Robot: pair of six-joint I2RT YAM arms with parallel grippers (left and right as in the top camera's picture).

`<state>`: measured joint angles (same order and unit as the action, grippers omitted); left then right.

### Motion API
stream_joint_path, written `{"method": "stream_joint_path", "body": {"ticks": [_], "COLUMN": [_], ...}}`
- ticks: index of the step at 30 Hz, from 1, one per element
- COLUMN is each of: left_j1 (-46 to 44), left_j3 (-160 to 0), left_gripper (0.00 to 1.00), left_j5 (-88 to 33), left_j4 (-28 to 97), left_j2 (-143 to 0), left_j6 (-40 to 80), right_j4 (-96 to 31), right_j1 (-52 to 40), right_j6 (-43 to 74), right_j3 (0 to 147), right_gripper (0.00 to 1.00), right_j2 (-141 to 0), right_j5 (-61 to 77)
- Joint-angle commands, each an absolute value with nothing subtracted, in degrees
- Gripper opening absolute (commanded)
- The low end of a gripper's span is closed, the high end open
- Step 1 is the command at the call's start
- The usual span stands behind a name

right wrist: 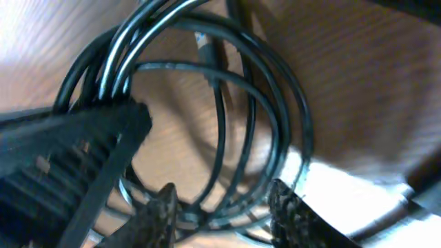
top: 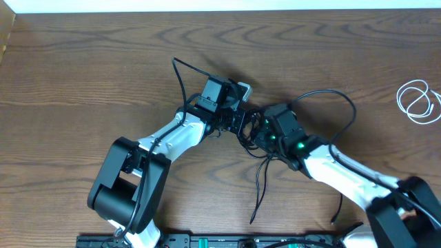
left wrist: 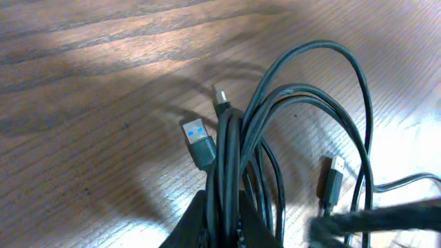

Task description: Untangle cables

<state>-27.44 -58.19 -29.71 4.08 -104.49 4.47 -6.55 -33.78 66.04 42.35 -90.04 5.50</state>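
black cable [left wrist: 303, 96] sits bunched in loops at the middle of the table [top: 83, 69], where both arms meet. left gripper [left wrist: 224, 207] is clenched on the bundle. right gripper [right wrist: 222, 196] stands parted, loops running between its fingers [right wrist: 293, 213]. white cable [top: 418, 101] lies coiled well apart, far on the right side.

Robotics lab, seen from above the bench: two white-and-black machines, the left arm [top: 176, 134] and the right arm [top: 344, 169], reach out from a black mounting rail [top: 207, 241] at the near edge of a wood-grain tabletop [top: 83, 62]. Green status lights [top: 301, 146] glow at the right arm's wrist. With them are a bunched black cable [left wrist: 227, 158] and a coiled white cable [top: 418, 101], test-rig fare.
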Motion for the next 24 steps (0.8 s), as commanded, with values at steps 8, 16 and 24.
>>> {"method": "stream_joint_path", "body": {"ticks": [8, 16, 24], "left_j1": [-27.35, -27.35, -27.35], "left_j3": [-58.35, -58.35, -58.35], "left_gripper": [0.08, 0.08, 0.07], "left_j5": [-30.85, -30.85, -30.85], "left_j4": [4.10, 3.79, 3.77], "left_j2": [-104.49, -104.49, -104.49], "left_j6": [4.16, 4.16, 4.16], "right_j4": [-1.87, 2.55, 4.08], "right_j1": [-31.86, -32.01, -32.03], "right_j6": [72.77, 73.89, 73.87], "right_j3": [42.28, 42.28, 42.28], "right_gripper": [0.31, 0.30, 0.30], "right_j2": [-95.18, -99.44, -101.08], "right_j5": [4.89, 6.85, 7.25]}}
